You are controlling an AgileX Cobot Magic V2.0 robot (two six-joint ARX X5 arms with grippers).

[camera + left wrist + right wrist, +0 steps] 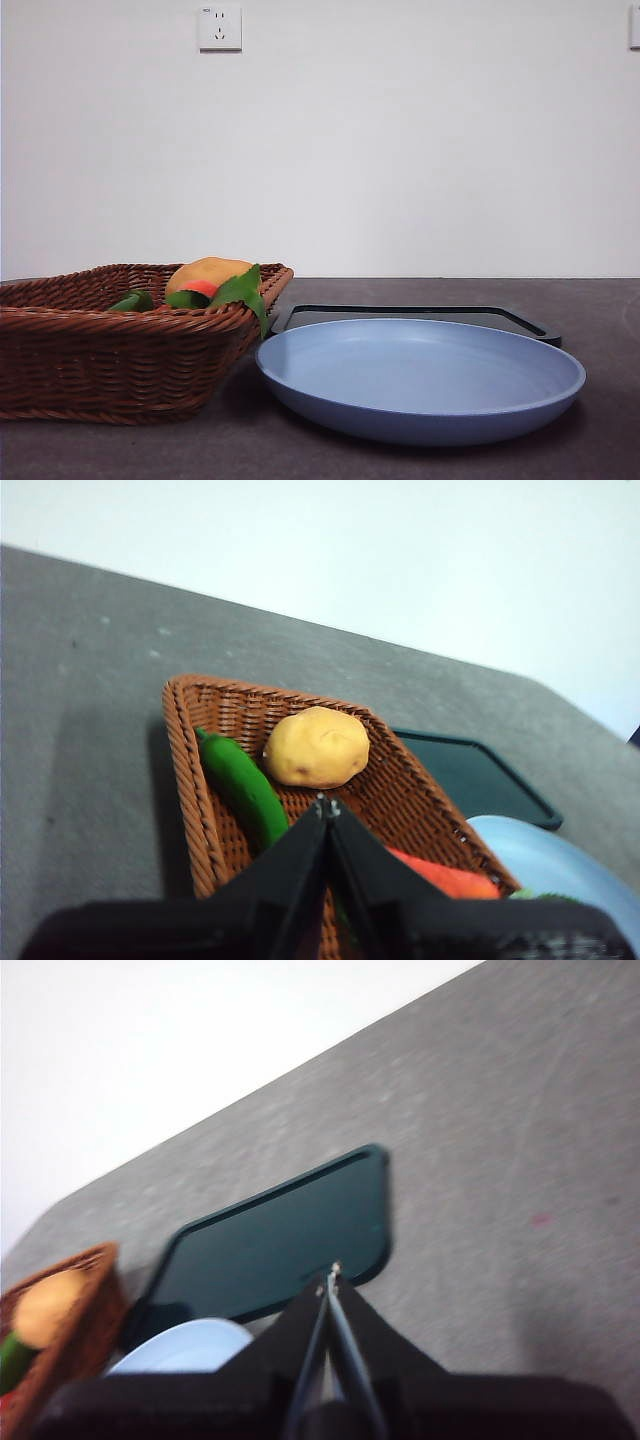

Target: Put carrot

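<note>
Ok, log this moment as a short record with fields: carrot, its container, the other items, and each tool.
carrot: orange, lying in the basket, green leaves showing over the rim in the front view
basket: brown wicker, on the table beside the blue plate
potato: yellow-brown, in the basket
green pepper: long, in the basket beside the potato
blue plate: bare, in front of the dark tray
dark tray: flat on the table, nothing seen on it
left tool: shut, held back short of the basket, holding nothing
right tool: shut, held back short of the dark tray, holding nothing
</note>
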